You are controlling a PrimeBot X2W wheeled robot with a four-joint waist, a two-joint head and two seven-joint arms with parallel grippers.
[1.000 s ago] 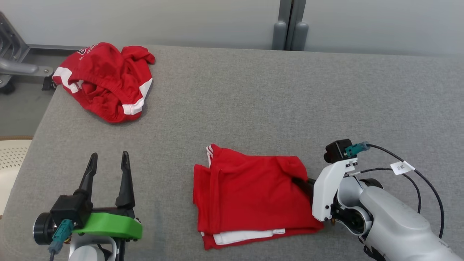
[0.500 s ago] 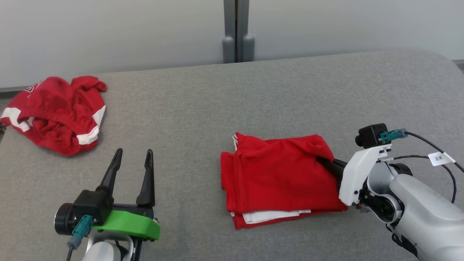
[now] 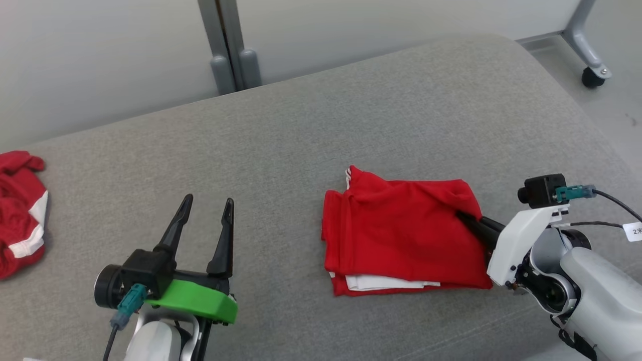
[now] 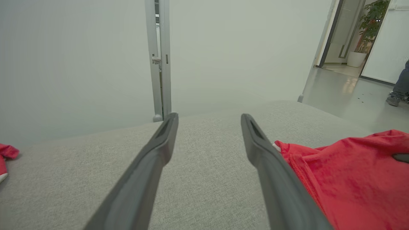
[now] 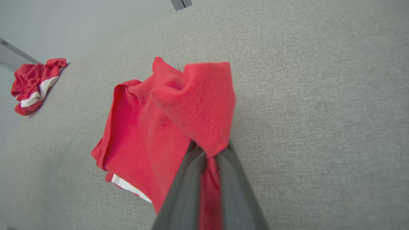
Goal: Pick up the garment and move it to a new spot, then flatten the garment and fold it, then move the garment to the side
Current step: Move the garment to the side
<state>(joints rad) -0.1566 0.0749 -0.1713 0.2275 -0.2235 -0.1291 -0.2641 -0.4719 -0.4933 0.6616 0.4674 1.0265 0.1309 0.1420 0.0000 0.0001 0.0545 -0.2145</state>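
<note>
The garment [image 3: 401, 235], red with a white band, lies folded on the grey table [image 3: 351, 125] at centre right. My right gripper [image 3: 471, 219] is shut on its right edge, and the cloth bunches up over the fingertips. The right wrist view shows red cloth pinched between the two dark fingers [image 5: 188, 179] of that gripper [image 5: 209, 150], with the rest of the garment [image 5: 140, 127] trailing flat behind. My left gripper [image 3: 208, 200] stands open at the lower left, apart from the garment, with nothing between its fingers. In the left wrist view the gripper [image 4: 209, 116] is open beside the garment [image 4: 351, 172].
A second red and white garment [image 3: 20, 220] lies crumpled at the table's far left edge. A grey post [image 3: 225, 50] stands behind the table, and a frame leg with a caster [image 3: 592, 75] at the back right. A person's foot [image 4: 396, 97] shows far off.
The head view has swung to the right. My right gripper, still shut on the garment, has drawn it further from the crumpled garment. The left gripper stays open.
</note>
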